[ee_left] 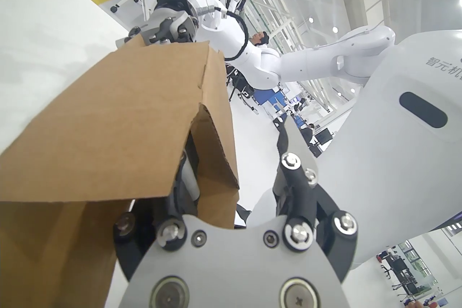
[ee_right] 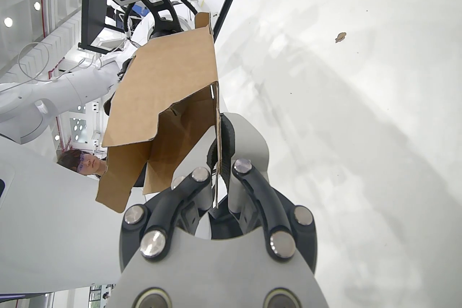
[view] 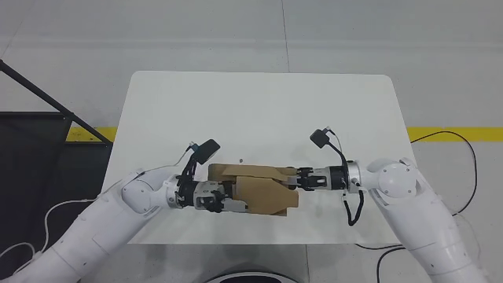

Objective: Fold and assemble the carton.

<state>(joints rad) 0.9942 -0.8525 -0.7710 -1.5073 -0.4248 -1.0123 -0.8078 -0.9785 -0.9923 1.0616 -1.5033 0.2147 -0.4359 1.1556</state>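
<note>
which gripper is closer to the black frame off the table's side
Left. The left gripper is at the carton's end facing the black frame; the right gripper grips the carton's far end.

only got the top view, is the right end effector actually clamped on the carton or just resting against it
observer: clamped. In the right wrist view the right end effector pinches a thin edge of the carton between its fingers.
operator: and the left one, same grip
observer: no. The left end effector is open: one finger stands clear outside the carton wall, with a gap showing.
operator: where's its other finger
observer: tucked behind a carton flap, mostly hidden.
</note>
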